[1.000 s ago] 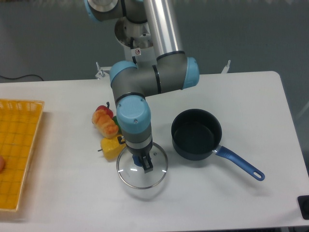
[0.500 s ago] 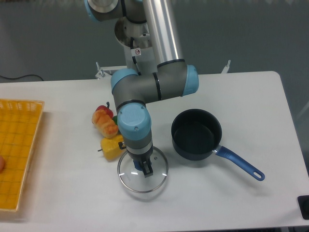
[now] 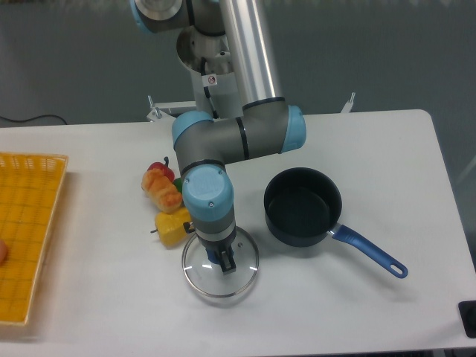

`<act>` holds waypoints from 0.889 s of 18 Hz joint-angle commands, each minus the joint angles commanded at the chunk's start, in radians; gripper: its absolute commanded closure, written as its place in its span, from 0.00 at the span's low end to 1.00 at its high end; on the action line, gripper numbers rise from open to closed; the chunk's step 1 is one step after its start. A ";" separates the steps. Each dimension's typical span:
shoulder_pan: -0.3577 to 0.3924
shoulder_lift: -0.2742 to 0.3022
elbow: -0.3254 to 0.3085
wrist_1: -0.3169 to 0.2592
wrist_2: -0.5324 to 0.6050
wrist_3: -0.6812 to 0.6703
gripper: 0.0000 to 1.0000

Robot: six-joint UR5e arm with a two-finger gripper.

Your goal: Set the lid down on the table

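The arm's gripper (image 3: 225, 260) points straight down at the centre of the round clear glass lid with a thin metal rim (image 3: 220, 268), its jaws pinching the small knob there, which they mostly hide. The lid sits low on the large white desk (image 3: 335, 312), though I cannot tell whether it touches the surface. Just left of it lie a yellow toy pepper (image 3: 172, 227) and other toy produce (image 3: 161, 186). A dark saucepan with a blue handle (image 3: 303, 206) stands uncovered to the right. A yellow mesh tray (image 3: 26, 230) is cut off at the left edge.
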 joint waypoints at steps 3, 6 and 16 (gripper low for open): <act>0.000 0.000 0.000 0.000 0.000 0.002 0.48; -0.002 -0.005 0.000 0.000 0.000 0.000 0.48; -0.009 -0.014 -0.006 0.000 0.028 0.002 0.48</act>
